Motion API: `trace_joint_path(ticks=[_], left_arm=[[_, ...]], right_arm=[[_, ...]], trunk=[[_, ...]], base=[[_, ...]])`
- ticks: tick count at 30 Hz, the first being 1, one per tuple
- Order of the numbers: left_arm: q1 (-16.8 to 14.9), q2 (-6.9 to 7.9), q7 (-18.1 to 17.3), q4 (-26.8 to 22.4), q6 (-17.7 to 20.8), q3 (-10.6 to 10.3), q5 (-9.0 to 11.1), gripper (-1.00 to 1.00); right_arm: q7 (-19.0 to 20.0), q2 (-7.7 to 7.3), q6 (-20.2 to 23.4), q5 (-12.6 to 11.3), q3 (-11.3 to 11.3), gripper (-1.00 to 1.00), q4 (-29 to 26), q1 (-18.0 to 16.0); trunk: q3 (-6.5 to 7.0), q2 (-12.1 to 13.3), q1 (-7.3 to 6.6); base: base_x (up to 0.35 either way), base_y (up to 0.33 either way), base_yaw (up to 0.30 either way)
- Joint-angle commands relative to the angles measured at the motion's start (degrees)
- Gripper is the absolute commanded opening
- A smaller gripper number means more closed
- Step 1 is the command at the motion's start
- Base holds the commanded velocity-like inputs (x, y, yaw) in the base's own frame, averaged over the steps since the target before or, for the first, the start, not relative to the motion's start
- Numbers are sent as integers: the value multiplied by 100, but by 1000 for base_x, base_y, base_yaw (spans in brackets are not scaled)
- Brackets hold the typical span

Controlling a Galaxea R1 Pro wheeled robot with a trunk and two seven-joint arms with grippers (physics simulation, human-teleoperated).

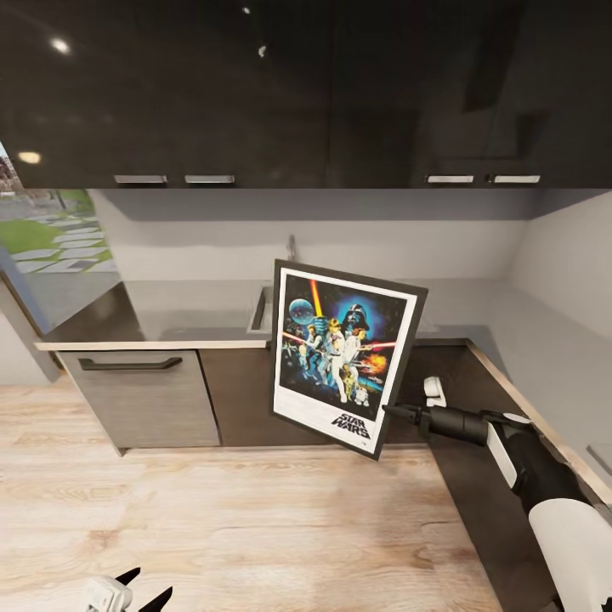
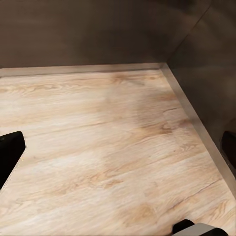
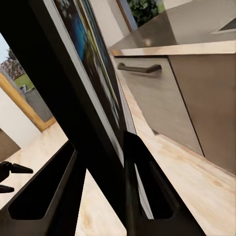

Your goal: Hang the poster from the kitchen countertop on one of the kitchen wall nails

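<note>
Down at the far left, low over the pale wooden floor (image 1: 212, 518), the left gripper (image 1: 140, 588) hangs with its two black fingers spread apart and nothing between them. Above it, a window (image 1: 51, 234) shows grass and paving outside. Beside that stands a grey drawer front with a dark bar handle (image 1: 130, 365), set under the kitchen countertop (image 1: 195, 310), a smooth grey slab running along the back wall beneath glossy black wall cabinets (image 1: 255, 93). The sink (image 1: 259, 310) sits sunk into the slab, with a tap (image 1: 291, 247) rising behind it.

In front of the sink, lifted clear of the counter, is the Star Wars poster (image 1: 344, 357), tilted slightly, its black frame and white border facing the room. The right gripper (image 1: 393, 411) is clamped on the poster's lower right edge; the right wrist view shows its fingers (image 3: 142, 187) pressed on both sides of the frame (image 3: 64, 98). The white and black arm (image 1: 527, 467) reaches in from the right, over the dark side cabinets.
</note>
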Motion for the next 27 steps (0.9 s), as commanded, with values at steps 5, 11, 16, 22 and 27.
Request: trace_joint_path(ticks=[5, 11, 16, 22, 27], left_arm=[[-3, -1, -26, -10, 60, 7, -11, 100], [-3, -1, -20, -10, 55, 7, -10, 100], [-4, -1, -18, -10, 59, 7, -10, 100], [-3, -1, -18, -10, 61, 7, -10, 100], [-2, -1, -18, -10, 61, 7, -10, 100]], right_arm=[[15, 0, 45, -20, 1, -100, 3, -5], [9, 3, 35, -13, 2, -100, 5, -5], [3, 7, 29, -6, 6, -100, 5, -5], [0, 9, 25, -1, 10, -100, 5, -5], [0, 10, 24, 1, 10, -100, 6, -3]], trunk=[[-4, -12, 4], [-2, -12, 4], [-1, -12, 4], [-1, -12, 4], [-1, -12, 4]], base=[[0, 250, 134], [0, 118, 252], [0, 106, 282], [0, 259, 286], [0, 287, 176]])
